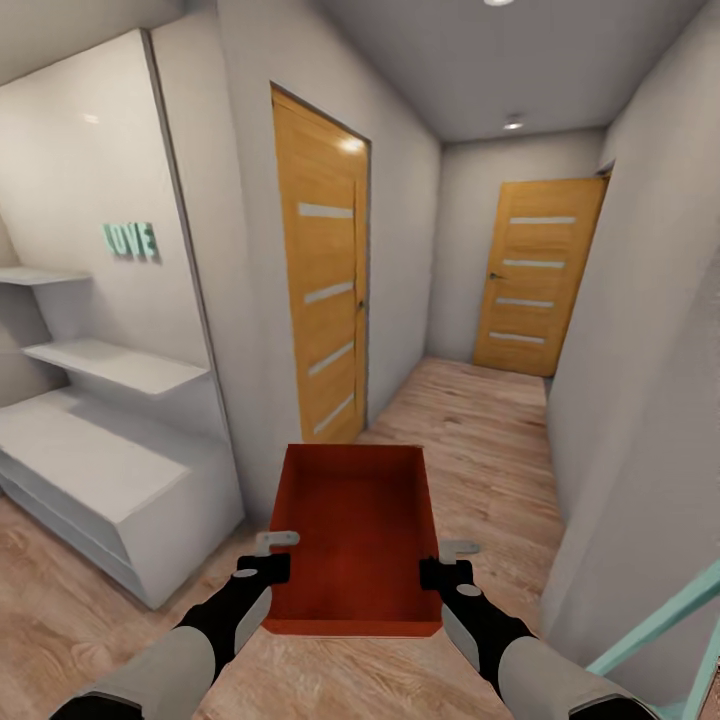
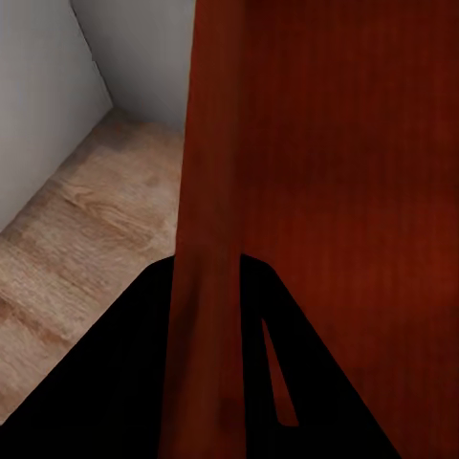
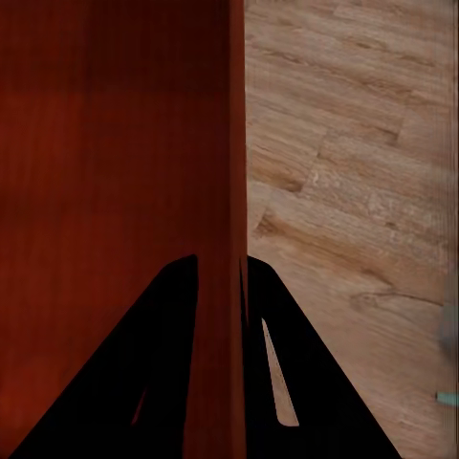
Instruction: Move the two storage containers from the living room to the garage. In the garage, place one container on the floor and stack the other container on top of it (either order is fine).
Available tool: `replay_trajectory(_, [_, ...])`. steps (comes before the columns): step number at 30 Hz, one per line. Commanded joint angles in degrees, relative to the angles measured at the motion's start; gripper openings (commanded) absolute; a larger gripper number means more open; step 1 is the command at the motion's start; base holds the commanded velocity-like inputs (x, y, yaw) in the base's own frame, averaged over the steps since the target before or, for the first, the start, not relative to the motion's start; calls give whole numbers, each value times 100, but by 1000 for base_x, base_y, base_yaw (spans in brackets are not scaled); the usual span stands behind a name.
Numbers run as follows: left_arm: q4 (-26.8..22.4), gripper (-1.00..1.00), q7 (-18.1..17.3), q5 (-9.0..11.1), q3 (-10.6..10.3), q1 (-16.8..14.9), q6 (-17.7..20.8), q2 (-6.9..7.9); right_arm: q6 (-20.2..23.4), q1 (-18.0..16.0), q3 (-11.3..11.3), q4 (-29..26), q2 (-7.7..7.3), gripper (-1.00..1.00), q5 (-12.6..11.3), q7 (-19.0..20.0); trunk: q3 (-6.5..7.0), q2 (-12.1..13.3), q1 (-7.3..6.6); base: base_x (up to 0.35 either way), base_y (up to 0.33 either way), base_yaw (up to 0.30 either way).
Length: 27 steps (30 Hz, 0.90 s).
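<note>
The orange-red storage container (image 1: 355, 540) hangs over hallway plank flooring (image 1: 480, 420), the left gripper (image 1: 268, 556) and right gripper (image 1: 448, 562) each with fingers pinched over a side wall. It looks rigid and light; opposite walls suit a level carry.

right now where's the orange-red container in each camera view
Head view: storage container low centre, held between the left gripper and right gripper.
Left wrist view: its side wall runs between the gripper fingers, interior beside it.
Right wrist view: its other side wall between the fingers.
Shared landmark: light wood plank floor.
</note>
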Motion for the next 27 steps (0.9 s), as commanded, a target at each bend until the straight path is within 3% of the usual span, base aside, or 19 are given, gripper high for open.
replay_trajectory(1, [-133, -100, 52, -27, 156, -2, 34, -1, -23, 1, 93, 14, 12, -100, -108, 21, -2, -4, 5, 323, 0, -284])
replay_trajectory(12, [-133, -100, 52, -27, 156, -2, 34, -1, -24, -1, 93, 17, 13, -100, -108, 21, -2, -4, 5, 323, 0, -269])
replay_trajectory(27, [-133, -100, 52, -27, 156, -2, 34, -1, -37, 1, 77, 21, 0, -100, -141, 4, -2, -4, 5, 323, 0, -26])
